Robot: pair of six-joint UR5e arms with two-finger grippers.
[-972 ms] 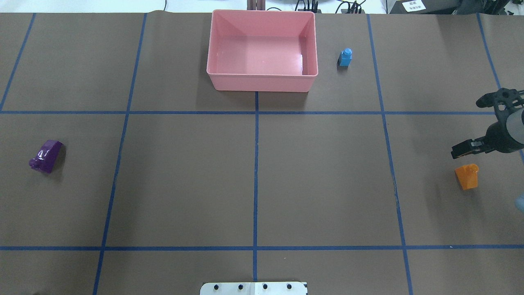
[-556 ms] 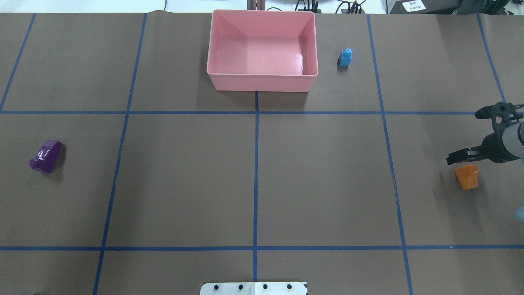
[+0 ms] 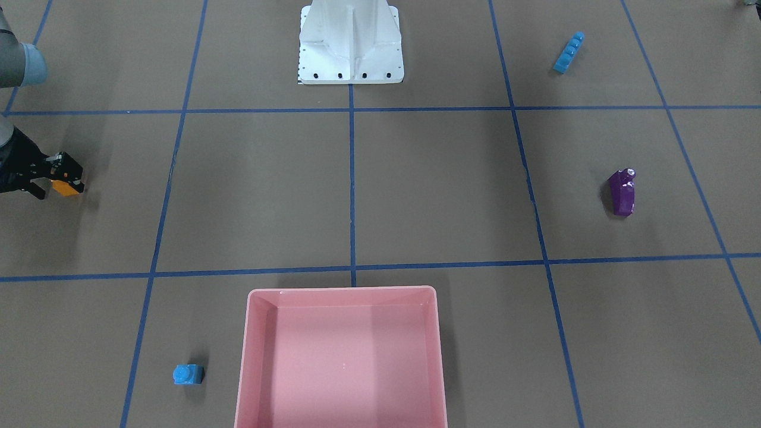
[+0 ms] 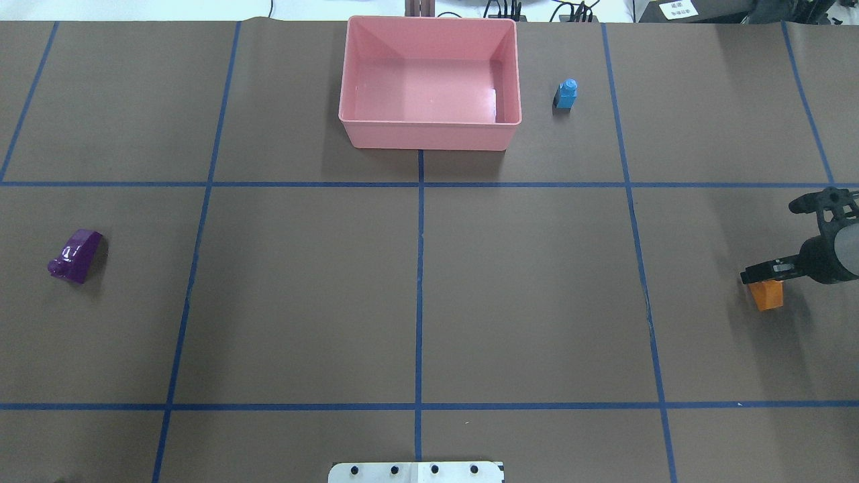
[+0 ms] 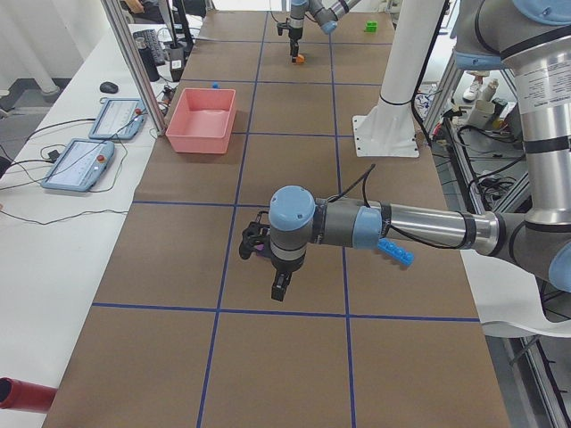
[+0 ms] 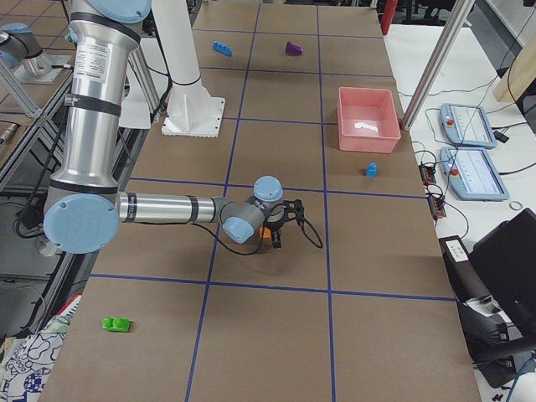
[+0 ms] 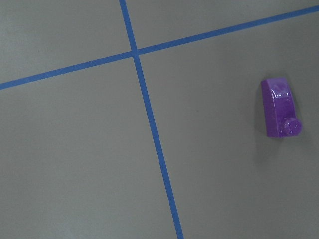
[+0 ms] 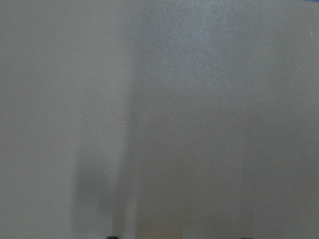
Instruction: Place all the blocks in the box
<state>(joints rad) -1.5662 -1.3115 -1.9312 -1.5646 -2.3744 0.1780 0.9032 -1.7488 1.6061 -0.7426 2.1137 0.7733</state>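
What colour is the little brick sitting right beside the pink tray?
The brick is light blue, clearest in the overhead view.

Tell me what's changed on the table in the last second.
The right gripper has come down over the orange block. Its fingers now flank it, though whether they have closed is unclear. The orange block itself, the purple block, the small light-blue block and the box stayed where they were.

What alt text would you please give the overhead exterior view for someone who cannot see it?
The right gripper is at an orange block near the view's right edge. An empty pink box sits top centre, a small light-blue block just right of it, a purple block far left.
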